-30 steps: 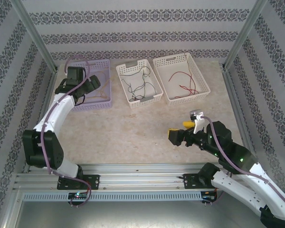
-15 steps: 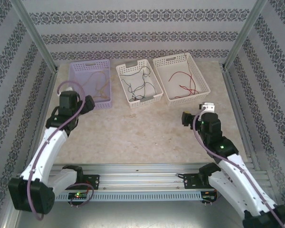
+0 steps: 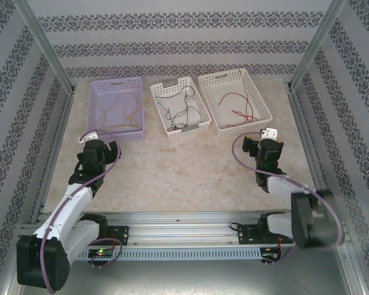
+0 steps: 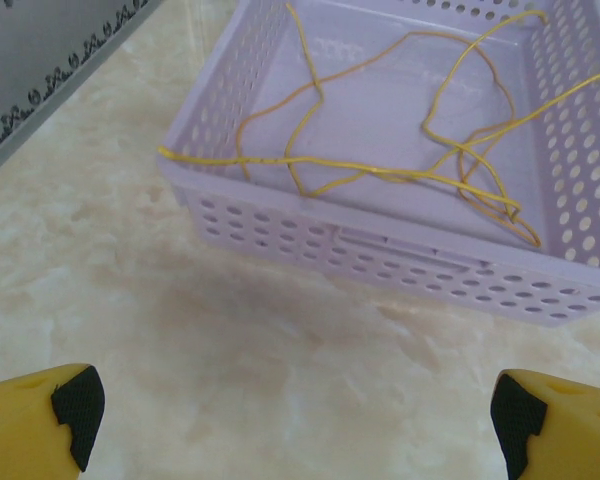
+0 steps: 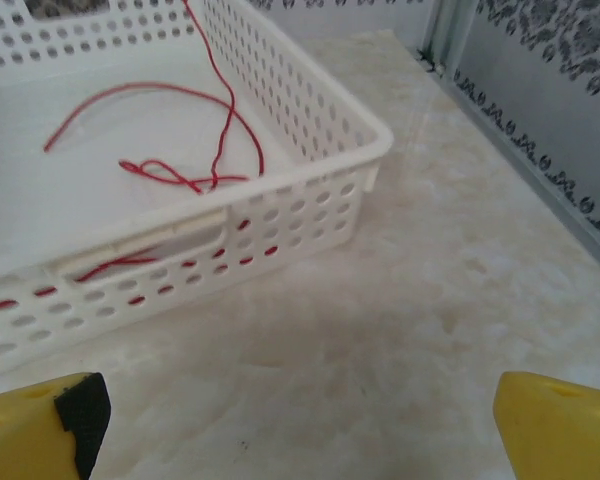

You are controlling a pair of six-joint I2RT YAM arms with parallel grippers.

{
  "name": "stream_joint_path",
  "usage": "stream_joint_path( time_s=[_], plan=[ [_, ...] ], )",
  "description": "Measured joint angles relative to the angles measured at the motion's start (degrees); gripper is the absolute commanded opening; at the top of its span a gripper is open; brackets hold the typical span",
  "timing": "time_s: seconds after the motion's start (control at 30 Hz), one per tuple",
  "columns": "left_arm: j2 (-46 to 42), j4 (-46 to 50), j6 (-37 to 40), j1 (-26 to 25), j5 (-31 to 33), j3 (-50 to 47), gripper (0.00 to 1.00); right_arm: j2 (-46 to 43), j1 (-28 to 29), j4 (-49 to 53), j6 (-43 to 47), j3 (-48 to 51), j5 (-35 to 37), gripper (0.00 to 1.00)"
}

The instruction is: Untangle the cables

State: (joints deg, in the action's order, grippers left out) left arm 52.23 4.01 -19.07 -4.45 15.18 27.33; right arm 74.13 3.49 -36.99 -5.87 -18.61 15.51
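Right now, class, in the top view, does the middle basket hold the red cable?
No, the middle basket holds a black cable; the red cable lies in the right basket.

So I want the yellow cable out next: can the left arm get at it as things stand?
Probably yes. The open left gripper faces the purple basket across the table, nothing between, and the yellow cable lies uncovered inside, one end at the near rim.

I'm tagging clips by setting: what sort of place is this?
Likely a robot lab test cell, not a home: aluminium posts frame wallpapered walls, with a mounting rail along the near edge of the table.
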Motion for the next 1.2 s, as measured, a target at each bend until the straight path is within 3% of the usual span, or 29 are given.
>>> stream_joint_path(
  time_s=[0.17,0.3,0.53,0.67,1.2],
  plan=[
    [3.21,-10.23,4.37,0.0,1.64,-3.56,1.0,13.29,0.04,-11.54,2.75,0.83,-2.08,0.98],
    [10.08,-22.03,8.74,0.0,2.27,-4.55,1.0,13.66,-0.04,-14.84,2.91,0.76,-2.19,0.98],
    [29.77,-41.88,14.51,0.0,4.31,-6.1,1.0,13.66,-0.28,-16.7,2.91,0.59,-2.51,0.98],
    [37.42,-49.22,16.31,0.9,0.15,-5.81,1.0,13.66,-0.28,-16.79,2.95,0.57,-2.51,0.98],
    [38.82,-59.32,18.29,1.84,-5.97,-7.48,1.0,13.66,-0.39,-16.35,3.26,0.35,-3.45,0.98]
  ],
)
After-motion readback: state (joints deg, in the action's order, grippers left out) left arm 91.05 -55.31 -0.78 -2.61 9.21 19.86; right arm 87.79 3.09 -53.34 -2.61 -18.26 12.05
